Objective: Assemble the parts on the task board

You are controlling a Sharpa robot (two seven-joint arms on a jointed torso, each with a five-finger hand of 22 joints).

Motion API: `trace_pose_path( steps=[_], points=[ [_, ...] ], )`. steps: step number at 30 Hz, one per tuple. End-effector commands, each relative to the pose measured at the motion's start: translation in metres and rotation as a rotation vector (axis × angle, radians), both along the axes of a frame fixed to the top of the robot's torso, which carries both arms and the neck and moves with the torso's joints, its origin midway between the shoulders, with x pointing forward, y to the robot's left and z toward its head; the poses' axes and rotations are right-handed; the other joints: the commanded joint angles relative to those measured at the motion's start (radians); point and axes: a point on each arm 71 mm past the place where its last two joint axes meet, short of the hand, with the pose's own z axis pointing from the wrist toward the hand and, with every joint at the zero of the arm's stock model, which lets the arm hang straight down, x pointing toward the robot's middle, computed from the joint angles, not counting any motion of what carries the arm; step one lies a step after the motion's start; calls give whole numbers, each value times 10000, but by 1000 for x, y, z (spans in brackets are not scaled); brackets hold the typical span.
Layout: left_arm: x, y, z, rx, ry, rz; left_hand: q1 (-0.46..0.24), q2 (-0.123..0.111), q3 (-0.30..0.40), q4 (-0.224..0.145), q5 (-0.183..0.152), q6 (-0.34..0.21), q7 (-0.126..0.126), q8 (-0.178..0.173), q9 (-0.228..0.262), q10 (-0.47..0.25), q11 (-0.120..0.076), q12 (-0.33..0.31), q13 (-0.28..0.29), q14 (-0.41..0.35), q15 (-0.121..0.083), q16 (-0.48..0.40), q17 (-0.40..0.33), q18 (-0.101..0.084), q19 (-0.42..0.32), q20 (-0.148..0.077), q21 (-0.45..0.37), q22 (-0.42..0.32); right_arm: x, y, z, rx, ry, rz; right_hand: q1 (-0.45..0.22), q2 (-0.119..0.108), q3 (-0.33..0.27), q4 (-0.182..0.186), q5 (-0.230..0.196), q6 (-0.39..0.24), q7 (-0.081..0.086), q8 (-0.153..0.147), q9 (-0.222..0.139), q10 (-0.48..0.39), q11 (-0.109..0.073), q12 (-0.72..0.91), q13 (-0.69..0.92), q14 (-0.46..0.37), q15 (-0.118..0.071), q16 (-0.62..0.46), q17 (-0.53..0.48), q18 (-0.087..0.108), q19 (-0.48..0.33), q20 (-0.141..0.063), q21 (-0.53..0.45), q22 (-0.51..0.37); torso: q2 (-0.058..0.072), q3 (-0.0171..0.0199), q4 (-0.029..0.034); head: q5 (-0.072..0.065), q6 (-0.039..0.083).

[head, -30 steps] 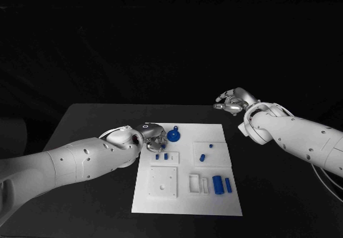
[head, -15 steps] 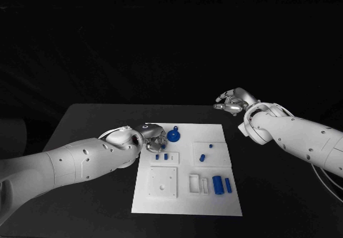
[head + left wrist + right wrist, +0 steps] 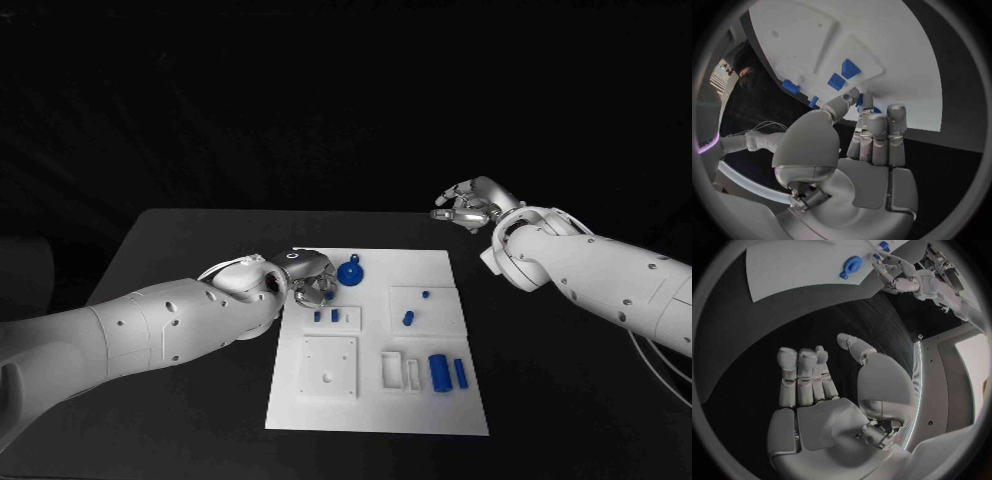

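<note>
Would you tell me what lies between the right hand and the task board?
In the head view, only bare black table separates the right hand from the task board.

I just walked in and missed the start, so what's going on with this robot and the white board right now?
The robot is assembling small blue parts on the white task board. Its left hand is down at the board's left edge, fingers pinched on a small blue part, next to the round blue part. The right hand hovers off the board, over the black table, holding nothing, fingers apart. Other blue parts, including a cylinder, lie untouched nearer the robot.
</note>
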Motion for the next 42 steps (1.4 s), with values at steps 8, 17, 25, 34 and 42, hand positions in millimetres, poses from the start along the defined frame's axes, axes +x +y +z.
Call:
trace_pose_path(
  steps=[8, 17, 25, 34, 42],
  points=[
    [0, -1, 2, -181, -148, -7, 26, -119, 4, 61, 25, -51, 5, 29, -41, -6, 18, 9, 40, -28, -21, -41, -15, 1122, 78, -16, 56, 132, 0, 1, 0, -88, -55, 105, -36, 60, -6, -30, 60, -3, 59, -7, 14, 57, -39, 45, -19, 81, -8, -60, 13, 998, 19, -87, -58, 12, 2, 3, -3, 6, 1],
    [1, 3, 1, -109, -109, 143, 58, -239, 3, 103, 7, -680, -201, -262, -204, -173, 57, -52, 127, -41, 16, -88, -42, 1117, 76, 4, 24, 112, 0, 0, 0, -93, -54, 90, -37, 60, -6, -30, 63, -3, 59, -7, 15, 57, -39, 45, -22, 82, -8, -63, 14, 998, 20, -87, -61, 13, 0, 6, -8, 9, 6],
    [-2, 8, 2, -243, 19, 298, 3, -426, -55, 179, -226, -1024, -324, -382, -268, -421, 128, -117, 159, -60, 84, -122, -61, 1117, 52, 48, -16, 100, 0, -2, 0, -102, -55, 72, -37, 59, -7, -32, 64, -4, 59, -7, 15, 56, -39, 45, -25, 83, -8, -65, 15, 998, 22, -87, -64, 15, -5, -1, 4, 13, 0],
    [-2, 22, 5, -308, 43, 574, 30, -563, -41, 299, -249, -1219, -383, -399, -279, -695, 203, -119, 181, -68, 157, -126, -65, 1161, 50, 115, -48, 93, -1, -5, 0, -119, -54, 28, -34, 55, -7, -37, 66, -8, 59, -10, 14, 57, -39, 46, -28, 85, -8, -68, 16, 998, 24, -88, -67, 17, -3, 6, -8, 23, 15],
    [2, 40, 20, -1728, -109, 1131, 237, -298, 56, 286, -171, -620, 21, -2, -122, -555, 160, 2, 290, -95, 119, -139, -72, 1204, 52, 120, -32, 119, -5, -6, 2, -101, -78, 597, 104, 105, 55, -145, -37, 11, 53, 2, 22, 33, -44, 36, -47, 61, -11, -101, 17, 998, 2, -86, -97, 24, -7, 2, 1, 7, 59]
  ],
)
